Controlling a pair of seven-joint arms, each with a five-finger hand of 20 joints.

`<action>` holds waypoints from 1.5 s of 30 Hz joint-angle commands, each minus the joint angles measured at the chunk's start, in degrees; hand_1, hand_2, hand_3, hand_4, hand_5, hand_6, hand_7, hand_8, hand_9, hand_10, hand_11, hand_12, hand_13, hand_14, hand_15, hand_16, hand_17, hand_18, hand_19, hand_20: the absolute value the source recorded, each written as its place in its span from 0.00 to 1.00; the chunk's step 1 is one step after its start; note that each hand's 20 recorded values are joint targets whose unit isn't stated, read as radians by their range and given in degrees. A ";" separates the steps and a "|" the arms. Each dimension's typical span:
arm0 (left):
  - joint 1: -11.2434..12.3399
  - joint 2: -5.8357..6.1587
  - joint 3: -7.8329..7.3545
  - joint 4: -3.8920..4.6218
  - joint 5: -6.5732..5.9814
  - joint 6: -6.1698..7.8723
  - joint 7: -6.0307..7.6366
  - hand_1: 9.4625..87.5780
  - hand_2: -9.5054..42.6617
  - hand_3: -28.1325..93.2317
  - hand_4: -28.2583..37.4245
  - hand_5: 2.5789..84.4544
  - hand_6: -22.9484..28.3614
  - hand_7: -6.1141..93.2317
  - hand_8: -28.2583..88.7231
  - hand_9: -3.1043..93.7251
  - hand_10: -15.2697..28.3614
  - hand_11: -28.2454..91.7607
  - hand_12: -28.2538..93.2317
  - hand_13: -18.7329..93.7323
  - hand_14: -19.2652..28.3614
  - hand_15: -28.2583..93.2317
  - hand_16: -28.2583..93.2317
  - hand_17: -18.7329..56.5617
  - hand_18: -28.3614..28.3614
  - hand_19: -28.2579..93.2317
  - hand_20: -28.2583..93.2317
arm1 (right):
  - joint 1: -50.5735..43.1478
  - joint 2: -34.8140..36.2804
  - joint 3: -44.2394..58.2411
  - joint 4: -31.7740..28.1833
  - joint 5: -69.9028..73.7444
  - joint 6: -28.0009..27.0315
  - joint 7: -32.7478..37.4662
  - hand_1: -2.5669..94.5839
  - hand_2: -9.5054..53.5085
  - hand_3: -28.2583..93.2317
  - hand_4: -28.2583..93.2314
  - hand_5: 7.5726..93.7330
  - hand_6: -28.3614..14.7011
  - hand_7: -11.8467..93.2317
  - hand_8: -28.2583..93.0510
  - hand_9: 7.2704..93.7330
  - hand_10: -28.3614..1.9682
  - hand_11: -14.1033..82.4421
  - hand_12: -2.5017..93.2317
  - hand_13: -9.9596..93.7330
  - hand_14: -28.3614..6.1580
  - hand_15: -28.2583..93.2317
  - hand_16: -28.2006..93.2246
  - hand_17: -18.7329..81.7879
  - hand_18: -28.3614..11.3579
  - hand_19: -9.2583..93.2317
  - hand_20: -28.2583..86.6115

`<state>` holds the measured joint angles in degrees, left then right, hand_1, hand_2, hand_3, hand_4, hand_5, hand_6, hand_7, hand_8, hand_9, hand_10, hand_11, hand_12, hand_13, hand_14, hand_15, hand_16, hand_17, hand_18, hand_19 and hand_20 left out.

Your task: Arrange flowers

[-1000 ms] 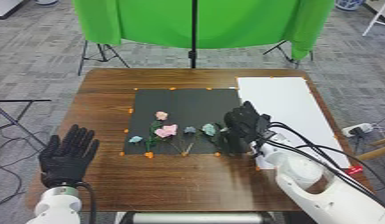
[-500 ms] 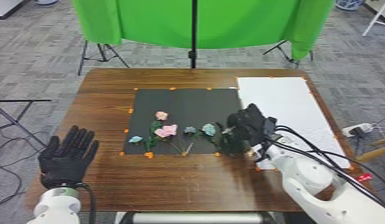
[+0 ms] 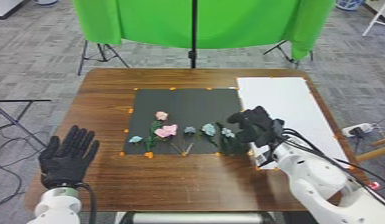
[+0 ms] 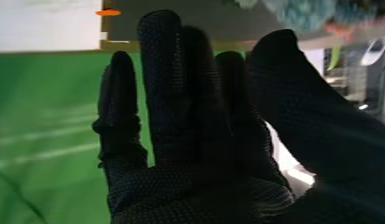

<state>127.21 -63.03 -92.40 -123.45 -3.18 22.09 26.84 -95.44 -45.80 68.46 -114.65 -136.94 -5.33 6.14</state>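
Note:
In the head view, pink flowers [image 3: 166, 131], a smaller pink bloom [image 3: 162, 115] and several blue-green flowers [image 3: 209, 129] lie on the black mat [image 3: 188, 100], stems toward its near edge. The rightmost pale blue flower [image 3: 227, 132] lies just left of my right hand [image 3: 256, 126], which is over the seam between the black mat and the white board. In the right wrist view my right hand [image 4: 197, 150] has its fingers straight and holds nothing; blue-green petals [image 4: 304, 12] appear beyond it. My left hand [image 3: 68, 155] hovers, fingers straight, at the table's left side.
A white board [image 3: 282, 100] lies on the right of the brown table [image 3: 197, 185]. Orange markers [image 3: 148, 155] line the mat's edges. A green cloth [image 3: 242, 25] hangs on stands behind the table.
My right hand has shifted slightly right, away from the flowers, and its fingers have spread apart from the rightmost pale blue flower, now uncovered. The left hand has stayed still.

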 commanded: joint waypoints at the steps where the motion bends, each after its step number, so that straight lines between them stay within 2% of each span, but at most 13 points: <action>1: 0.28 -0.40 -0.32 0.95 1.12 -2.99 -0.59 0.23 0.40 0.90 0.00 0.58 0.67 0.18 0.16 0.46 0.73 0.43 0.31 0.44 0.76 0.53 0.17 0.17 0.76 0.53 0.33 | -1.64 -0.99 6.71 -1.68 18.14 0.61 1.30 0.41 0.00 0.91 0.00 0.48 0.58 0.23 0.14 0.61 0.45 0.34 0.20 0.68 0.53 0.58 0.39 0.43 0.20 0.77 0.47; 5: -0.06 -0.09 -1.11 1.96 3.53 -6.82 -2.26 0.22 0.39 0.90 0.00 0.57 0.66 0.15 0.16 0.46 0.71 0.39 0.29 0.44 0.72 0.47 0.17 0.17 0.75 0.52 0.32 | -2.17 -4.82 13.81 -0.61 40.01 -4.50 0.38 0.32 0.08 0.92 0.00 0.43 0.54 0.22 0.14 0.50 0.39 0.27 0.18 0.58 0.44 0.45 0.35 0.42 0.22 0.56 0.39; 8: -1.14 0.97 -1.33 2.92 4.26 -8.06 -3.58 0.22 0.39 0.90 0.00 0.56 0.66 0.13 0.16 0.46 0.70 0.38 0.29 0.44 0.71 0.45 0.17 0.18 0.75 0.52 0.32 | -4.22 -7.26 16.37 0.28 52.03 1.53 -3.85 0.31 0.14 0.92 0.00 0.41 0.52 0.22 0.14 0.43 0.38 0.23 0.16 0.49 0.44 0.34 0.36 0.40 0.29 0.43 0.38; 10: -1.79 1.46 -1.58 3.50 5.45 -9.61 -4.16 0.22 0.39 0.89 0.00 0.55 0.66 0.13 0.16 0.45 0.70 0.38 0.29 0.44 0.71 0.44 0.18 0.17 0.75 0.51 0.32 | -5.18 -9.09 17.87 0.42 58.55 3.56 -4.86 0.31 0.15 0.93 0.00 0.42 0.52 0.22 0.14 0.42 0.42 0.22 0.14 0.45 0.48 0.32 0.34 0.39 0.36 0.36 0.37; 12: -2.41 1.68 -2.02 4.26 7.56 -11.51 -4.92 0.21 0.39 0.89 0.00 0.55 0.66 0.12 0.16 0.45 0.70 0.37 0.29 0.43 0.71 0.44 0.18 0.17 0.75 0.51 0.32 | -5.64 -10.78 19.06 0.57 64.60 5.18 -4.64 0.29 0.16 0.94 0.00 0.42 0.52 0.21 0.14 0.41 0.45 0.21 0.13 0.42 0.52 0.32 0.31 0.39 0.40 0.30 0.38; 14: -3.29 1.83 -2.35 4.96 8.59 -12.91 -5.76 0.21 0.39 0.89 0.00 0.54 0.65 0.12 0.16 0.44 0.70 0.37 0.29 0.43 0.71 0.43 0.18 0.17 0.75 0.51 0.32 | -6.44 -12.60 21.11 0.44 71.39 4.91 -3.96 0.24 0.19 0.94 0.00 0.41 0.51 0.19 0.14 0.40 0.47 0.20 0.12 0.40 0.53 0.31 0.30 0.38 0.42 0.26 0.38; 17: -4.04 1.62 -3.48 6.02 9.63 -16.12 -7.67 0.21 0.38 0.88 0.00 0.51 0.64 0.11 0.17 0.42 0.70 0.35 0.29 0.41 0.70 0.41 0.18 0.17 0.75 0.50 0.32 | -8.10 -15.27 24.44 -0.05 84.30 3.54 -3.66 0.17 0.25 0.93 0.00 0.37 0.51 0.17 0.14 0.35 0.47 0.19 0.11 0.36 0.54 0.30 0.28 0.37 0.42 0.23 0.38; 18: -4.26 1.72 -3.33 6.17 9.77 -16.27 -6.88 0.20 0.38 0.88 0.00 0.50 0.63 0.10 0.17 0.41 0.69 0.35 0.29 0.41 0.71 0.41 0.18 0.17 0.75 0.50 0.32 | -8.58 -15.94 25.28 -0.13 86.39 3.05 -4.01 0.14 0.27 0.92 0.00 0.34 0.54 0.17 0.15 0.33 0.46 0.18 0.11 0.35 0.53 0.29 0.28 0.36 0.42 0.24 0.38; 22: -3.66 1.24 -4.00 5.92 9.85 -16.36 -6.15 0.20 0.37 0.88 0.00 0.48 0.62 0.10 0.17 0.40 0.69 0.34 0.29 0.40 0.70 0.40 0.19 0.17 0.75 0.49 0.32 | -10.46 -17.40 27.93 -1.17 85.32 1.88 -4.64 0.10 0.30 0.91 0.00 0.30 0.56 0.15 0.15 0.29 0.45 0.16 0.10 0.32 0.52 0.28 0.28 0.34 0.41 0.24 0.38; 25: -3.08 1.10 -4.58 5.58 9.73 -16.00 -5.83 0.20 0.37 0.88 0.00 0.47 0.62 0.09 0.17 0.39 0.69 0.34 0.29 0.40 0.70 0.39 0.19 0.17 0.75 0.49 0.32 | -12.02 -18.03 29.89 -2.53 85.90 1.26 -3.85 0.09 0.30 0.91 0.00 0.30 0.55 0.15 0.15 0.29 0.46 0.16 0.10 0.32 0.53 0.28 0.27 0.33 0.41 0.24 0.37; 27: -3.38 0.98 -4.79 5.88 9.87 -16.30 -5.38 0.20 0.37 0.88 0.00 0.47 0.62 0.09 0.17 0.39 0.69 0.34 0.30 0.40 0.70 0.39 0.19 0.17 0.75 0.49 0.32 | -12.17 -18.06 30.38 -2.83 85.53 0.73 -3.74 0.09 0.30 0.91 0.00 0.30 0.55 0.15 0.15 0.29 0.46 0.16 0.10 0.32 0.53 0.28 0.28 0.33 0.41 0.24 0.37; 32: -3.18 0.66 -4.90 5.68 9.59 -16.51 -3.94 0.20 0.37 0.88 0.00 0.48 0.62 0.10 0.17 0.40 0.69 0.34 0.30 0.41 0.71 0.39 0.20 0.17 0.75 0.49 0.32 | -12.93 -18.17 31.02 -3.51 86.23 1.02 -3.16 0.11 0.30 0.91 0.00 0.34 0.54 0.16 0.15 0.31 0.45 0.17 0.10 0.32 0.52 0.28 0.28 0.33 0.41 0.25 0.37; 45: -4.05 0.81 -4.34 5.81 9.47 -16.80 -2.89 0.20 0.37 0.88 0.00 0.48 0.62 0.10 0.17 0.41 0.69 0.34 0.30 0.41 0.71 0.40 0.20 0.17 0.75 0.48 0.32 | -13.63 -19.25 31.34 -4.41 87.48 1.63 -2.41 0.12 0.30 0.92 0.00 0.36 0.54 0.16 0.15 0.31 0.45 0.17 0.11 0.33 0.51 0.29 0.28 0.33 0.40 0.26 0.37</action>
<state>123.09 -61.85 -97.19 -117.81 6.41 5.32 23.51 -108.29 -64.12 99.93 -118.55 -50.33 -4.92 3.36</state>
